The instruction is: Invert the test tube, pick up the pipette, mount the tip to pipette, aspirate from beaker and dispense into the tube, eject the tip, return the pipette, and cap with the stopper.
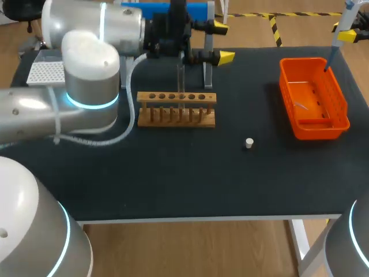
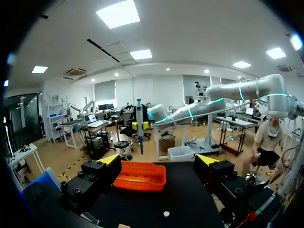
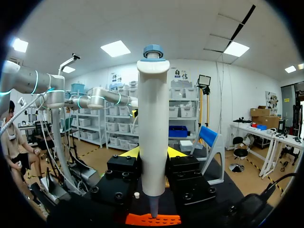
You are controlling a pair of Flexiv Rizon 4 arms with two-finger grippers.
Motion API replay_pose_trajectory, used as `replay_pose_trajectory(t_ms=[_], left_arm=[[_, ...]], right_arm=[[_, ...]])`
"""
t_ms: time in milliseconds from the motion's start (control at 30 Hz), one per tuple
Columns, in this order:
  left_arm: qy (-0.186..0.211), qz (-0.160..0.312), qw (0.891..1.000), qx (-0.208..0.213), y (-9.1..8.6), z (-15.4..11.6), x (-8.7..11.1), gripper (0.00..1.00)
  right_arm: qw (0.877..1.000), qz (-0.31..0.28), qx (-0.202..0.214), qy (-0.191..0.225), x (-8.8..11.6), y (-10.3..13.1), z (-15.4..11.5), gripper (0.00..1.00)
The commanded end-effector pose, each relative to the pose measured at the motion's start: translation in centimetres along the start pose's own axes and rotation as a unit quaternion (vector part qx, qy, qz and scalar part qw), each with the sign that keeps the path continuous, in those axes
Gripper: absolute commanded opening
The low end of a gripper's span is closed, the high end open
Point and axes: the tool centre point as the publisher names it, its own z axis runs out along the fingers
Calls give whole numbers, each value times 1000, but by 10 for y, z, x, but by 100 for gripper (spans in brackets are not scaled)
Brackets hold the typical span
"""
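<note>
Pipette point(image 3: 153, 128): upright, pinched in right jaws, nose above orange bin point(image 1: 314, 98) rim.
Left jaws: spread, empty.
Risk: ejected tip may clear the rim, landing on counter point(image 1: 173, 179).

Bright, even light from overhead
</note>
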Motion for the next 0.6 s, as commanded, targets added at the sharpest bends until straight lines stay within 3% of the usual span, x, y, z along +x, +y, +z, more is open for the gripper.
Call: replay_pose_trajectory(t_ms=[33, 600], left_arm=[[-33, 0, 999, 34, 15, -21, 15, 100], [-44, -24, 998, 50, 54, -52, 20, 100]], right_arm=[[1000, 0, 1, 3, -2, 1, -2, 0], [1000, 0, 1, 3, -2, 1, -2, 0]])
